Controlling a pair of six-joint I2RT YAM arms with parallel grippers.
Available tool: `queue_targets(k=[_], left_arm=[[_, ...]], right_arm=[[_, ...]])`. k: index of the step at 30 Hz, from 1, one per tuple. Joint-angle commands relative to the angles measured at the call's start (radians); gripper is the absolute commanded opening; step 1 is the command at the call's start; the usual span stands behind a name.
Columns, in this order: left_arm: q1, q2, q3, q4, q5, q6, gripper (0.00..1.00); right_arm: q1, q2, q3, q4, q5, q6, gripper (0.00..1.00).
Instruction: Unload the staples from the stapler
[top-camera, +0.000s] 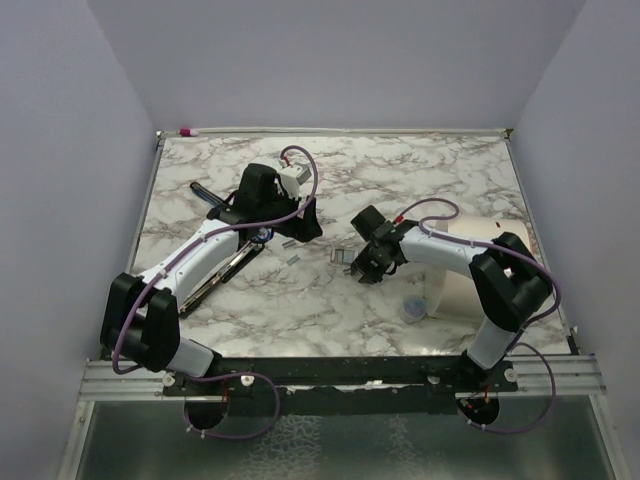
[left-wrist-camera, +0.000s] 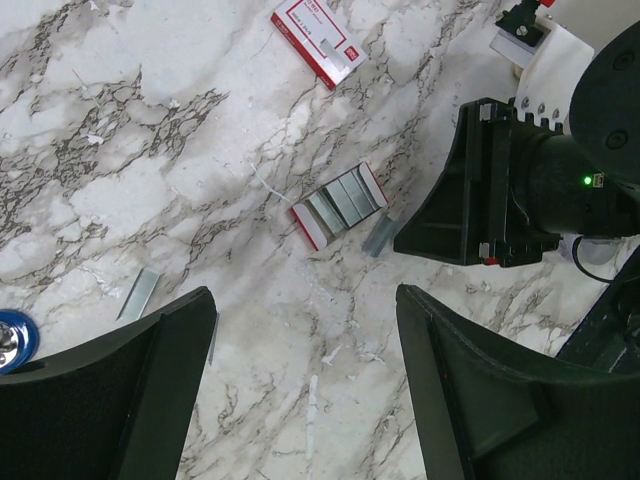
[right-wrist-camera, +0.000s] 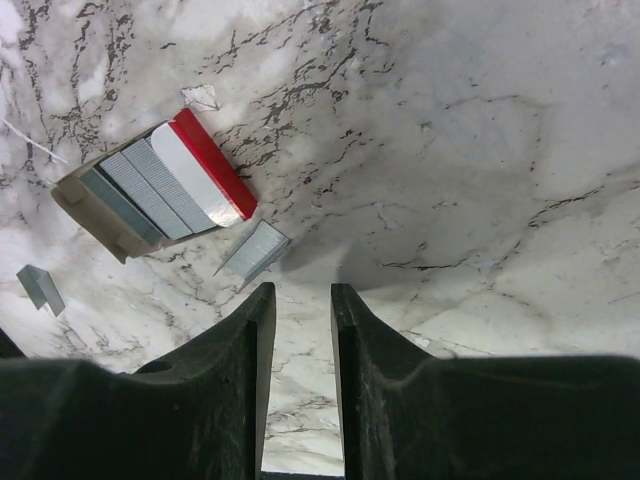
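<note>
Loose staples (right-wrist-camera: 255, 250) on the worktop (right-wrist-camera: 480, 150) — stapler not made out.
One strip lies just ahead of the right pincer (right-wrist-camera: 298, 292), whose jaws stand narrowly apart and empty; a second strip (left-wrist-camera: 138, 295) sits just beside the left pincer (left-wrist-camera: 305, 295), wide open and empty. Beyond both, a red-edged box (left-wrist-camera: 340, 205) holds more strips.

Lane between left gripper (left-wrist-camera: 303, 300) and right gripper (right-wrist-camera: 300, 295): blocked by the open staple tray (left-wrist-camera: 340, 205). A loose staple strip (left-wrist-camera: 380, 235) lies just beside the tray, right in front of the right gripper's narrowly parted fingertips. Second strip (left-wrist-camera: 138, 295) lies near the left finger. In the left wrist view, bare marble table (left-wrist-camera: 150, 150) lies left of the tray.
</note>
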Motion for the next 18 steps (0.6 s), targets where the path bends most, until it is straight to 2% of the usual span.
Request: queue_targets(k=[1,18], left_arm=[[-0.005,-0.03,-0.007,0.024,0.041,-0.003,0.76],[-0.009,-0.029,-0.008,0.025,0.053,-0.005,0.76]], right_arm=[[0.006,-0.009,0.024,0.016,0.016,0.042,0.29],[0.007,0.036,0.06,0.016,0.007,0.076,0.27]])
